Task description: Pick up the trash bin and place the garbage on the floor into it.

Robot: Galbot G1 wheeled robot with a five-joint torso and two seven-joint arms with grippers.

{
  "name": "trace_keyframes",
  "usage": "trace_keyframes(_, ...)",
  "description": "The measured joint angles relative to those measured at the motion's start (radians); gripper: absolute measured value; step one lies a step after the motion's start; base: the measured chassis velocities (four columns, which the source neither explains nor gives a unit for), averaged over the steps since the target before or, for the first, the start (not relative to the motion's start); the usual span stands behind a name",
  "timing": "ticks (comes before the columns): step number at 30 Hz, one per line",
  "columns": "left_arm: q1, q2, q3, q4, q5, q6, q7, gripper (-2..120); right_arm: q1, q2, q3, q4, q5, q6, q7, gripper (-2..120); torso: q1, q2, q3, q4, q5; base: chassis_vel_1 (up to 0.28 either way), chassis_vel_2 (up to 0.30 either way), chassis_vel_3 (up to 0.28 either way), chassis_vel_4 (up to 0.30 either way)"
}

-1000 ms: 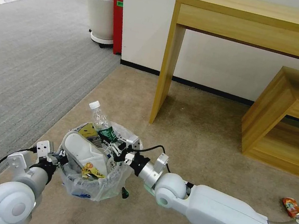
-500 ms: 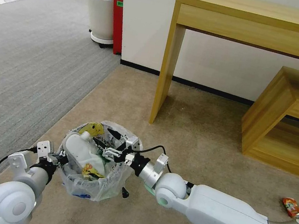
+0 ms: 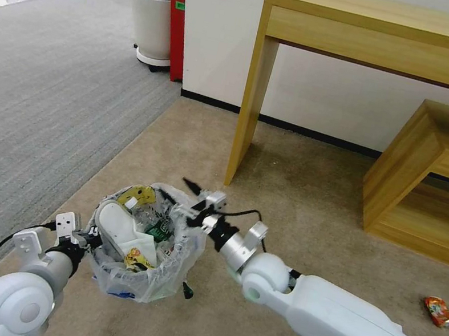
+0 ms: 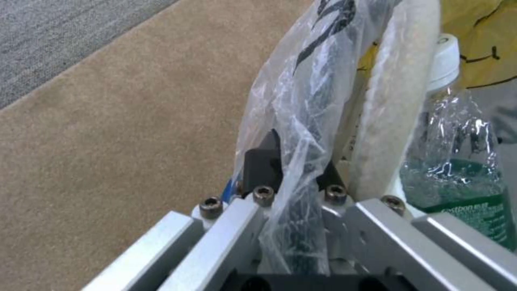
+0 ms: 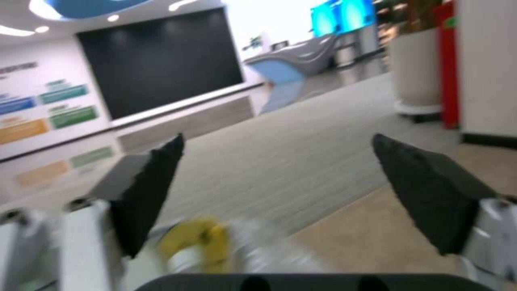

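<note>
While bin is held up: left gripper [image 3: 86,237] has its jaws clamped on the near-left rim of the bin [image 3: 135,282], so the bin likely hangs just off the floor [image 3: 288,202] as a catch for litter.
Right gripper [image 3: 185,196]: above the bin's far-right rim, jaws spread wide and empty, tilted up toward the room.
Bin contents: slipper [image 3: 121,228], bottle [image 3: 158,229], yellow wrapper [image 3: 137,194] packed to the top.
Left on floor: red wrapper [image 3: 439,312], far right.
Hard to tell: the bin's whitish, see-through sides look much like the bag [image 4: 301,101]; whether the base touches the floor is unclear.
</note>
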Motion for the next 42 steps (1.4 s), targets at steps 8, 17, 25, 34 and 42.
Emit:
trace_keyframes(8,0.002,0.007,-0.002,0.024,0.012,-0.001,0.016,1,-0.094,-0.064,0.233,0.012,-0.047,-0.077,0.134,99,0.0,0.0,0.0,0.0,0.0001,0.0,0.0,0.0,0.0)
trace_keyframes(17,0.006,-0.002,0.01,0.036,0.046,-0.005,0.032,1,-0.283,-0.092,0.523,0.008,-0.101,-0.168,0.307,100,0.0,0.0,0.0,0.0002,0.0002,0.0,0.0,0.0,0.0)
trace_keyframes(25,0.018,-0.006,0.004,0.023,0.06,-0.009,0.04,1,-0.531,-0.067,0.874,0.063,-0.091,-0.223,0.279,100,0.0,0.0,0.0,-0.0007,0.0,0.0,0.0,0.0,0.0)
trace_keyframes(34,0.071,-0.035,-0.036,-0.026,0.101,-0.026,0.055,1,-0.588,0.017,0.918,0.003,-0.181,-0.178,0.258,100,0.0,0.0,0.0,-0.0002,0.0001,0.0,0.0,0.0,0.0)
trace_keyframes(42,0.077,-0.031,-0.033,-0.037,0.104,-0.027,0.058,1,-0.617,0.068,0.928,-0.01,-0.228,-0.168,0.26,100,0.0,0.0,0.0,0.0001,-0.0002,0.0,0.0,0.0,0.0)
